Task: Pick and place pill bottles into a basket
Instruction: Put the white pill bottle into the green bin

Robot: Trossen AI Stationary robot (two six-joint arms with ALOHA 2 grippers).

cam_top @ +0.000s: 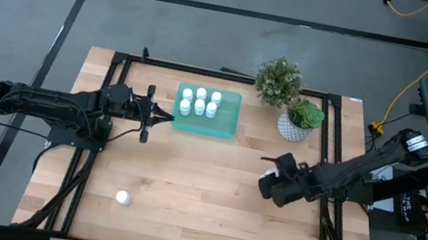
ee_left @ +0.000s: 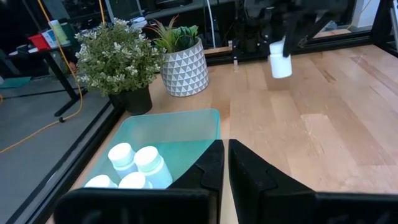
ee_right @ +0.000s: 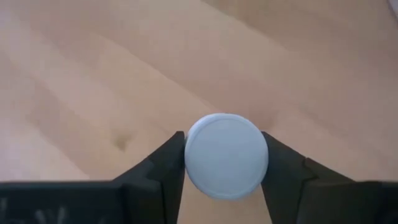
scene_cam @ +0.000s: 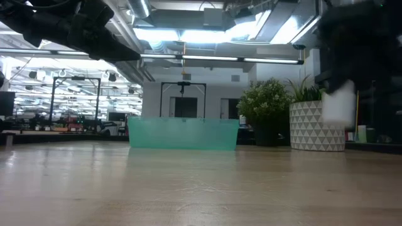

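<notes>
You have a light wood table (cam_top: 209,199). On it sits the basket (cam_top: 227,122) near the far edge, with a dark-potted plant (cam_top: 278,80) and a white patterned pot (cam_top: 292,127) to its right, and one bottle (cam_top: 122,197) alone near the front left.

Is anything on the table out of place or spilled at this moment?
One pill bottle stands alone near the table's front edge, far from the basket, which already holds six. The right gripper holds another bottle above the wood. Nothing looks spilled or damaged.
</notes>
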